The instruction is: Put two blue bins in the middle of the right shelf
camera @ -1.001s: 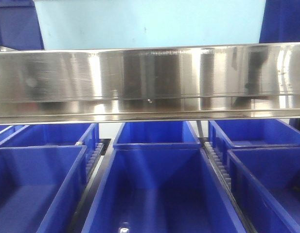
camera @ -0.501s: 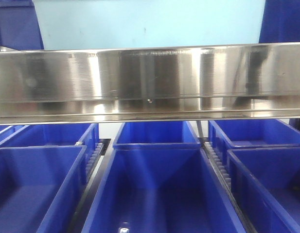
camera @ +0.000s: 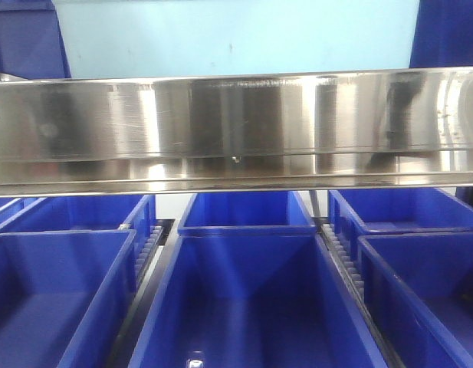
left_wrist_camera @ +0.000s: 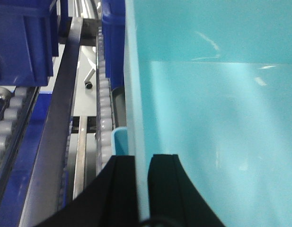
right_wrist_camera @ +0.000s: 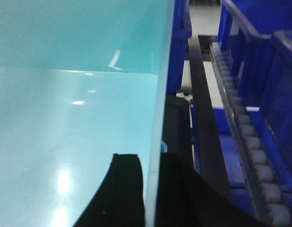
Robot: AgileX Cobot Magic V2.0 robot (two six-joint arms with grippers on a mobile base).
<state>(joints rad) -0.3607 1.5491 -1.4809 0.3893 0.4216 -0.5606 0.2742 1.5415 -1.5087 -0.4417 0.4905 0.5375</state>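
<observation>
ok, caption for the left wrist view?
Left gripper clamps the light blue bin wall beside a roller rail and dark blue bins.

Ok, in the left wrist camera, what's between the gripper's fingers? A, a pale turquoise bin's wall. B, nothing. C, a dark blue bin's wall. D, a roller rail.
A: the left gripper has one black finger on each side of the wall of the pale turquoise bin.

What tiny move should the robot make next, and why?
Probably move both arms together, level. The left fingers pinch one wall of the pale blue bin and the right fingers pinch the opposite wall, with dark blue bins close alongside, so uneven motion could twist or bump it.
</observation>
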